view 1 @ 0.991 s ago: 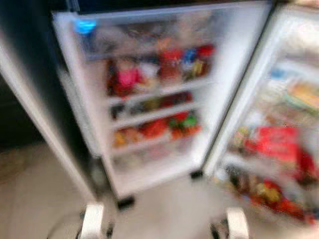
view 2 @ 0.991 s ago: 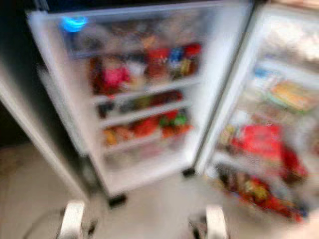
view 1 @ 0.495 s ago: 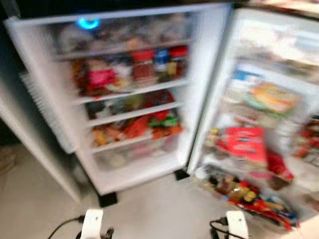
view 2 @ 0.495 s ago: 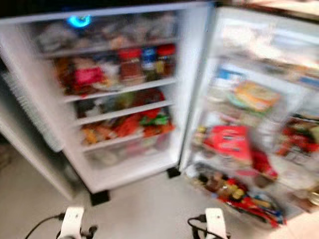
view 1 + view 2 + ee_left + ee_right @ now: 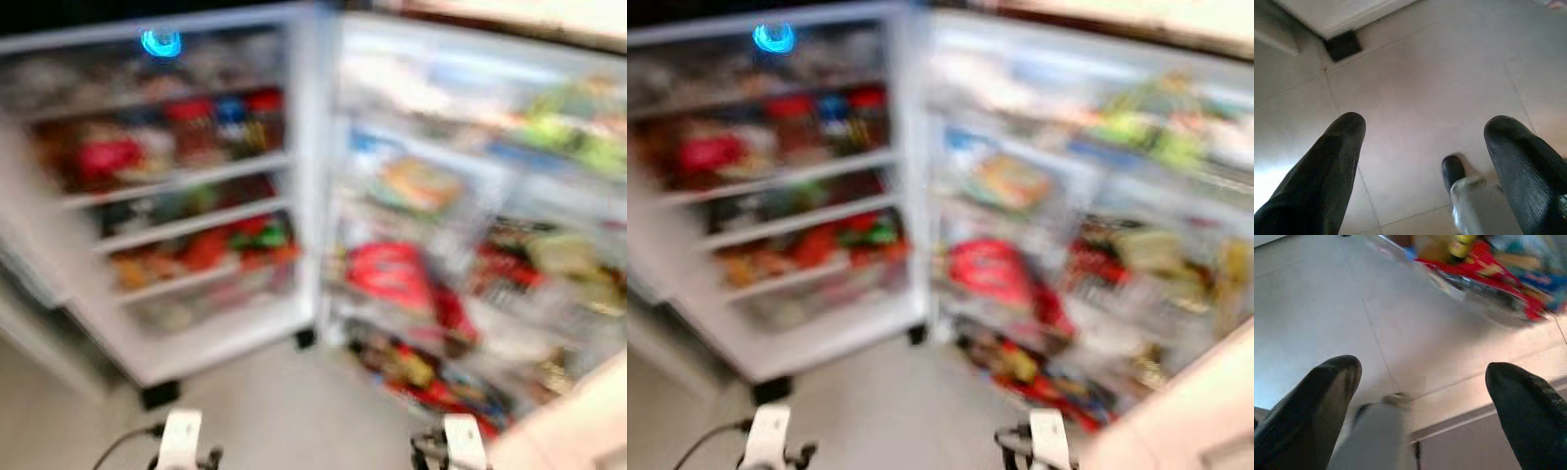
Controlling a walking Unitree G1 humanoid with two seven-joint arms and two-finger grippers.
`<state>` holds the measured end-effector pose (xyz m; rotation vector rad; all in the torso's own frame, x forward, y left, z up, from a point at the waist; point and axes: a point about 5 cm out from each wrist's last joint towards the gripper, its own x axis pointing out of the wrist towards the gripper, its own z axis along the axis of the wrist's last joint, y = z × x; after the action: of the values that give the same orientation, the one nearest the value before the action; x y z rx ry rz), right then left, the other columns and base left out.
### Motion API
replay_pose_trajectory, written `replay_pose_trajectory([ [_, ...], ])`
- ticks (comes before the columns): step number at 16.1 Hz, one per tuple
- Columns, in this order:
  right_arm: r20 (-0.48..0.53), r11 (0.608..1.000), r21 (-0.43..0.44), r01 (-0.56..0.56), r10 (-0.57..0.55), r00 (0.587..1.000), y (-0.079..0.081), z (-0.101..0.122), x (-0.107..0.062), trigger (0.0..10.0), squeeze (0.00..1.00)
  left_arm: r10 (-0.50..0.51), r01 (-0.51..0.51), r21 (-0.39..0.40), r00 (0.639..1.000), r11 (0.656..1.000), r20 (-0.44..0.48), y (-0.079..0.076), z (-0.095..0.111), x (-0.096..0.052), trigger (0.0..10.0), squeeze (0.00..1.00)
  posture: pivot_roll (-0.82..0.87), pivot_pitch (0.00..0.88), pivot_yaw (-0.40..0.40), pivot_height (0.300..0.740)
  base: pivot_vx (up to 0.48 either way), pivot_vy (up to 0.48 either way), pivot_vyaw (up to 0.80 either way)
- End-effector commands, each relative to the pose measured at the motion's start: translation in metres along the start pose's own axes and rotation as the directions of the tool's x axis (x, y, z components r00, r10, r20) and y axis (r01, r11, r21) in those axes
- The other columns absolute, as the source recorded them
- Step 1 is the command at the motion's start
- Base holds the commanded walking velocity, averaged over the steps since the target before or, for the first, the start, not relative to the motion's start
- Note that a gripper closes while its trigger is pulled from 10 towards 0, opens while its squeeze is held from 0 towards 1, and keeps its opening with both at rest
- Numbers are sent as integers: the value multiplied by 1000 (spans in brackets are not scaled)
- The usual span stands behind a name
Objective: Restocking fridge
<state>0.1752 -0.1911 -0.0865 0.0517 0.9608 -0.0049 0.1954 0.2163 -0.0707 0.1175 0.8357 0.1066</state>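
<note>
The fridge stands open before me, all of it blurred. Its left compartment (image 5: 186, 166) has white shelves packed with red-lidded jars and packets under a blue light (image 5: 160, 42). The right compartment (image 5: 441, 245) holds more food, among it a big red packet (image 5: 387, 274). Both arms hang low at the bottom edge, the left arm (image 5: 179, 441) and the right arm (image 5: 460, 443). My left gripper (image 5: 1425, 125) is open over bare floor tiles. My right gripper (image 5: 1422, 368) is open above the floor, near red packets (image 5: 1488, 269) on the fridge's lowest shelf.
Pale tiled floor (image 5: 284, 411) lies between me and the fridge. A black foot (image 5: 1342, 45) sits under the fridge's left part. A pale cabinet or counter edge (image 5: 578, 421) juts in at the lower right, close to my right arm.
The whole picture has slid left, so the camera has swung right, bringing the right compartment into view. Both arms hang as before.
</note>
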Motion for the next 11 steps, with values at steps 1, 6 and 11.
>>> replay_pose_trajectory([
  [1, -2, 1000, -1, 20, -20, 1000, -8, -1, -1, 10000, 0, -17, 17, 15, 1000, 1000, 5, -6, 2, 1, 10000, 0, -78, 0, 19, 740, 0, -450, 0],
  [6, 1, 1000, -5, 24, -23, 1000, -8, 0, -1, 10000, 0, -19, 19, 17, 1000, 1000, 17, -8, 5, 1, 10000, 0, -80, 0, 19, 740, 0, -445, 0],
  [11, 0, 1000, -10, 25, -25, 1000, -8, -1, -1, 10000, 0, -14, 13, 12, 1000, 1000, 26, -8, 7, 2, 10000, 0, -81, 0, 20, 740, 0, -172, 0],
])
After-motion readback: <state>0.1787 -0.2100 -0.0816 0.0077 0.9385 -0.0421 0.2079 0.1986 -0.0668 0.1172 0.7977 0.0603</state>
